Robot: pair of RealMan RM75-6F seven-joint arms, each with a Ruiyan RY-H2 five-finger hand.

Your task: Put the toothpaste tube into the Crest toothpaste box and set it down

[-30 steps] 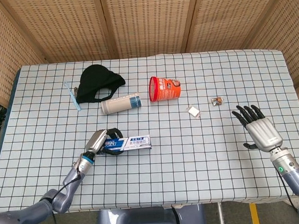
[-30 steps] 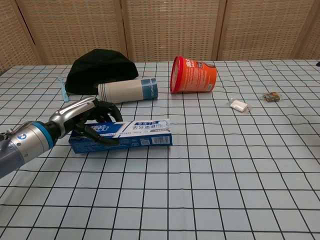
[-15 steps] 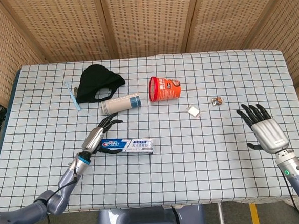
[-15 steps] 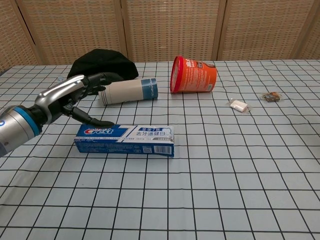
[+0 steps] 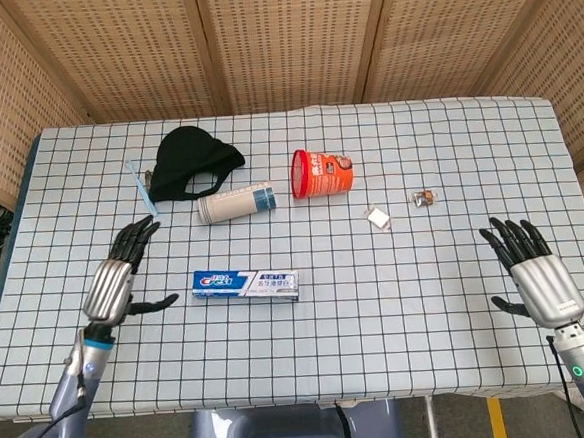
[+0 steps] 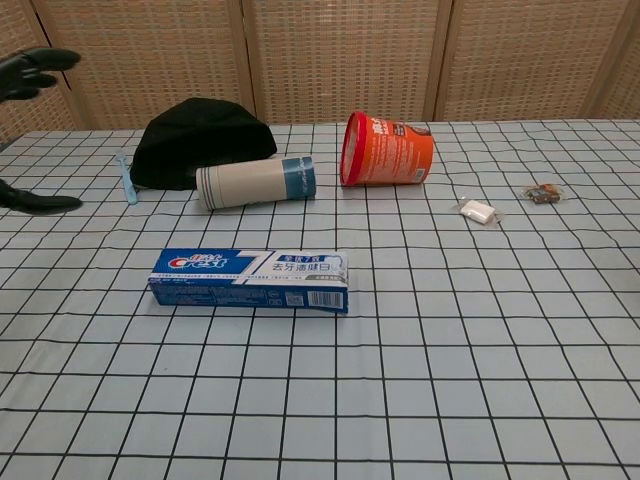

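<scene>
The blue Crest toothpaste box (image 5: 245, 282) (image 6: 250, 280) lies flat on the checked tablecloth, its ends looking closed. No toothpaste tube shows outside it. My left hand (image 5: 116, 276) is up off the table to the left of the box, fingers spread, holding nothing; in the chest view only its fingertips (image 6: 30, 70) show at the left edge. My right hand (image 5: 534, 270) hovers far to the right, open with fingers spread, and the chest view does not show it.
A black cloth (image 5: 194, 161) (image 6: 198, 140), a white-and-blue cylinder (image 5: 236, 202) (image 6: 256, 183) on its side, an orange cup (image 5: 321, 172) (image 6: 388, 149) on its side, a light blue toothbrush (image 5: 140, 184), a small white packet (image 5: 377, 216) and a wrapped sweet (image 5: 425, 198) lie farther back.
My left hand let go of the box, opened and drew back to the left and up. The box now lies flat by itself. My right hand slid back toward the near right corner.
</scene>
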